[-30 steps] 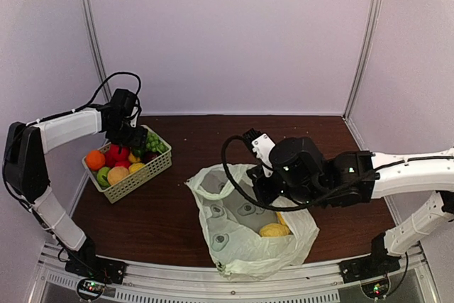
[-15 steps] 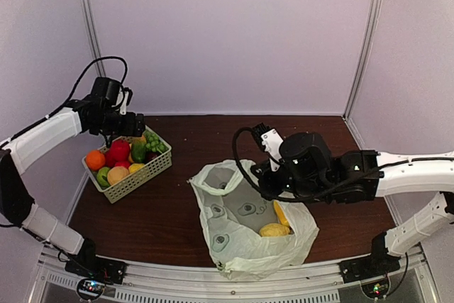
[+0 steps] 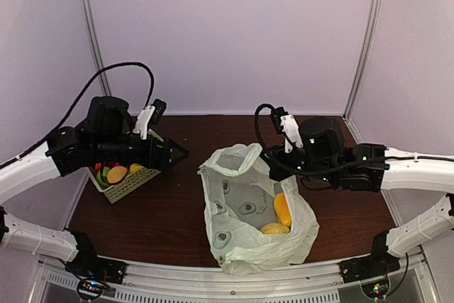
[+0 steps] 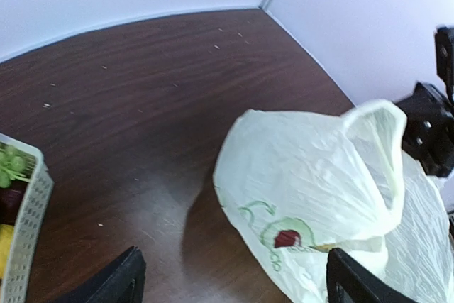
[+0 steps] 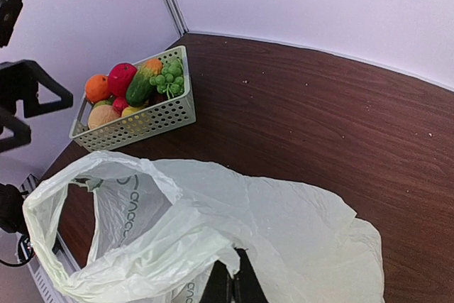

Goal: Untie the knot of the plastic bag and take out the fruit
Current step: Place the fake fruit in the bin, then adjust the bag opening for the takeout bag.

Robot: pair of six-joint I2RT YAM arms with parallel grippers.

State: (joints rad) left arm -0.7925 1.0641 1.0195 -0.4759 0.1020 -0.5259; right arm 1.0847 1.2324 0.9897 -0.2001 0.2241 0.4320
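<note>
The plastic bag [image 3: 241, 228] stands open at the table's front centre. No knot shows; one loop handle [image 3: 234, 157] stands up free. Inside lie two of the fruit, an orange-yellow one [image 3: 282, 208] and a yellow one [image 3: 274, 230]. My right gripper [image 3: 274, 166] is shut on the bag's back rim [image 5: 213, 246] and holds it up. My left gripper [image 3: 177, 152] is open and empty, just left of the bag [image 4: 312, 189], above the table. Its fingers [image 4: 124, 283] are wide apart.
A pale green slotted basket [image 3: 135, 182] stands at the back left, partly under my left arm. It holds an orange [image 5: 96, 87], a red fruit [image 5: 122, 76], green grapes [image 5: 169, 76] and others. White walls close in the back and sides.
My left gripper has left the basket and swung right towards the bag. My right gripper has lifted the bag's rim up and back, and the mouth stands wider open.
</note>
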